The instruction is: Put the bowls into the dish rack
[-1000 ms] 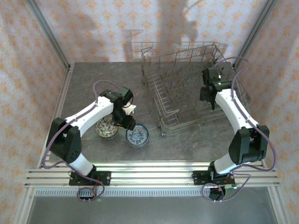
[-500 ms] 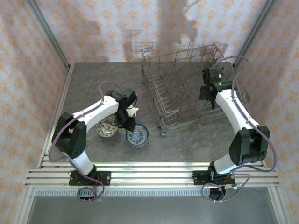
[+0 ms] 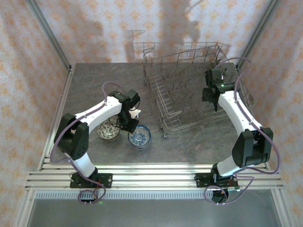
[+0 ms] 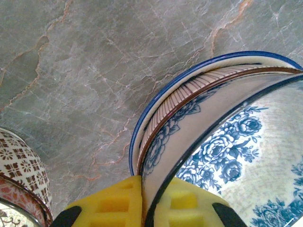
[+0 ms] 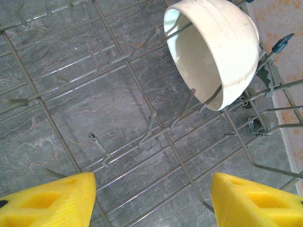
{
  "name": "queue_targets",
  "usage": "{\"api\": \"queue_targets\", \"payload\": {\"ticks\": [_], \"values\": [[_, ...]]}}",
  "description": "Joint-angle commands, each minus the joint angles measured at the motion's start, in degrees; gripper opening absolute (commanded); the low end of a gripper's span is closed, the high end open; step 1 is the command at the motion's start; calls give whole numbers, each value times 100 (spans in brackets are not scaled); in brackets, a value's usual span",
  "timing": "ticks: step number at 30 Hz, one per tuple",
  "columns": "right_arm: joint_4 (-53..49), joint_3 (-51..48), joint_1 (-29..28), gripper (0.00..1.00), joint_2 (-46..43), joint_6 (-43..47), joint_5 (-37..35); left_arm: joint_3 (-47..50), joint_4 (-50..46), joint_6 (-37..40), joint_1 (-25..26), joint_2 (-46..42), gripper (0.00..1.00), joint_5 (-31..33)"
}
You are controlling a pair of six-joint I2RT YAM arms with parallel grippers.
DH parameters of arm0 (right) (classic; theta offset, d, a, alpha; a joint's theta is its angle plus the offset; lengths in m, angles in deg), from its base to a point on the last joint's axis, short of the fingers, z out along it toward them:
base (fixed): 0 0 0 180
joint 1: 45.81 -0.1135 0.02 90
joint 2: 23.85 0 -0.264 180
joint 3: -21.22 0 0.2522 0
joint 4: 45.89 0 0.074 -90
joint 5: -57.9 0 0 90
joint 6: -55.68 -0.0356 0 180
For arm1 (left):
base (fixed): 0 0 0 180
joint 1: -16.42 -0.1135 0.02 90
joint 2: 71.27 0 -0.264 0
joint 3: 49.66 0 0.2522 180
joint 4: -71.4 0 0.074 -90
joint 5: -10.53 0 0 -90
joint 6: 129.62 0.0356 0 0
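Blue roses on white cover the inside of the blue-and-white bowl [image 3: 140,137] [image 4: 236,161], and more blue flowers run round its outer wall under a dark blue rim. It is on the grey marbled table [image 3: 94,80], near the front and just left of the dish rack [image 3: 163,97]. In the left wrist view it seems to be nested in a second bowl [image 4: 163,101], whose blue rim and brown-ribbed inner wall show just outside it. I cannot tell whether the upper one is lifted.

The left gripper [image 3: 129,124] [image 4: 149,201] is closed on the rim of the blue-and-white bowl, one yellow pad [image 4: 111,203] against the outer wall and the other inside. Just beside it to the left is the pink-patterned bowl [image 3: 108,131] [image 4: 21,165], checked red-brown and white on the outside.

The right gripper [image 3: 211,96] [image 5: 154,198] hangs over the right part of the rack with its yellow fingers spread wide and nothing between them. Below it the rack's grey wires [image 5: 151,118] cross over the stone. A plain, glossy cream bowl [image 5: 215,47] with faint ridges near its rim is lodged on its side among the tines, close to the rack's side wall, its mouth facing the camera's lower left.
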Motion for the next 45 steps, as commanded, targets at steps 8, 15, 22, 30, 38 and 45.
{"api": "queue_targets", "payload": {"ticks": [8, 15, 22, 30, 38, 45], "values": [[33, -71, -31, 65, -151, -5, -32, -84, 555, -660, -87, -154, 3, 317], [16, -137, -32, 65, -272, -51, -31, 21, 780, -851, -138, -400, 1, 390], [19, -186, -32, 65, -347, -132, 83, 90, 647, -768, -140, -630, 0, 315], [11, -212, -32, 65, -472, -207, 249, 199, 525, -740, -142, -945, 0, 343], [-37, -275, -32, 65, -656, -260, 365, 243, 643, -870, -141, -1349, 0, 628], [-258, -117, -31, 65, -796, -176, 598, -48, 693, -877, -188, -1557, 0, 880]]}}
